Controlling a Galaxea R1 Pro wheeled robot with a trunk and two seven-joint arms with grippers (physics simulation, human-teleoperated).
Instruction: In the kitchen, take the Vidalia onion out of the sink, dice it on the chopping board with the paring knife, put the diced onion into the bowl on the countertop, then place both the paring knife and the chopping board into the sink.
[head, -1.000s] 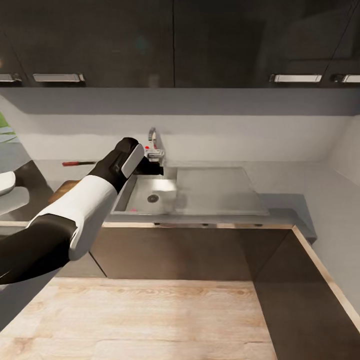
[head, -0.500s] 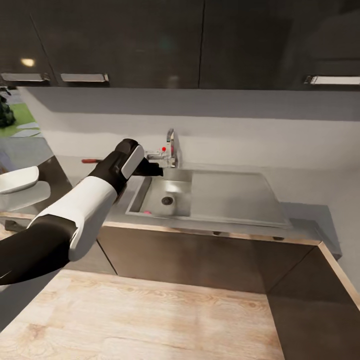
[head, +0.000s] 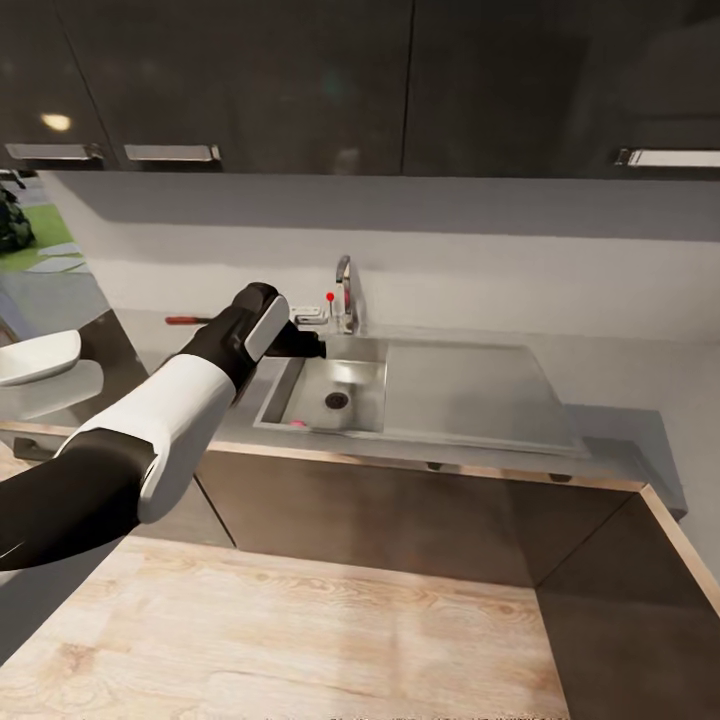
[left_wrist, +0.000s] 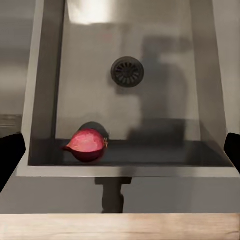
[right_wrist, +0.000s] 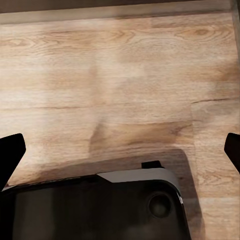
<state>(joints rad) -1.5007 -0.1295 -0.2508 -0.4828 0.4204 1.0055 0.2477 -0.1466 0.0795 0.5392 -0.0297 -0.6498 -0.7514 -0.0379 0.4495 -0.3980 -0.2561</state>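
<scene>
Below the left gripper (left_wrist: 120, 150), whose dark fingertips (left_wrist: 10, 155) show at the two edges of the left wrist view, set wide apart and holding nothing, lies the Vidalia onion (left_wrist: 86, 145). It rests on the floor of the sink (left_wrist: 45, 100), close against the basin's front wall and toward one corner, a pinkish-red bulb on its side. Beyond it, farther along the basin floor, sits the round drain (left_wrist: 127, 72).

From the head view, the left arm (head: 170, 420) reaches forward over the countertop (head: 620, 440), and the left gripper hangs over the near-left corner of the sink, well in front of the chrome tap (head: 343, 290) with its red knob (head: 329, 296). The onion shows there as a small pink spot at the basin's front edge. To the right of the basin stretches the flat drainboard (head: 470, 390). Past the forearm, well behind it on the countertop, a slim red handle of the paring knife (head: 183, 320) peeks out. A white bowl (head: 38, 357) sits to the far left.

The right gripper (right_wrist: 120, 150) has its fingertips spread wide, empty, over the pale wooden floor (right_wrist: 120, 75).
</scene>
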